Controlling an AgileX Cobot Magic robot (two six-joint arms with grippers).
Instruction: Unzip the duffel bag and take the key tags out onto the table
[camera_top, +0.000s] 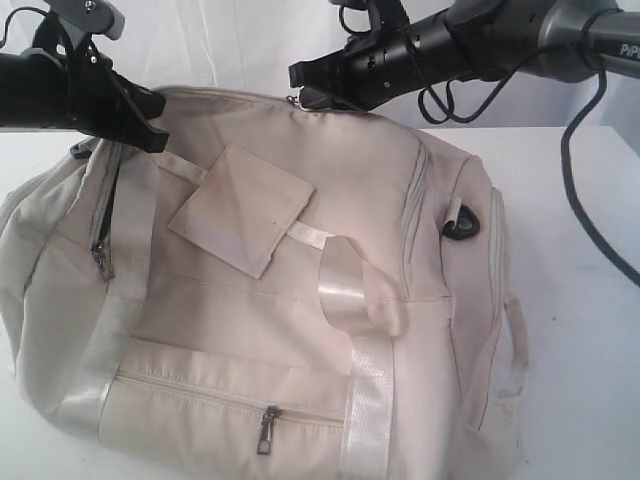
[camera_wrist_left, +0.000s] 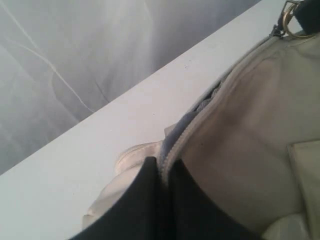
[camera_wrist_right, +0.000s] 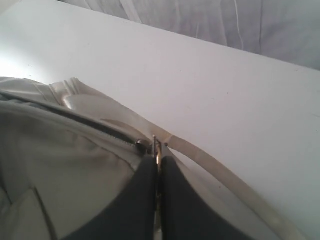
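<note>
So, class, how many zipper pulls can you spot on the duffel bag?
3 on the duffel bag: the left end-pocket pull, the front-pocket pull, and the top pull, pinched by the right gripper. Others may be hidden.

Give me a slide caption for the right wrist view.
Right pincer shut on the zipper pull atop the cream duffel bag, white table behind.

On the plain white table (camera_top: 580, 320): a large cream duffel bag (camera_top: 250, 330), held upright by both grippers with its front zip pocket toward the exterior camera, spread over the left and middle of that view. Beside its far edge, flat on the white top, a pale satin strap (camera_wrist_right: 227, 172).
</note>
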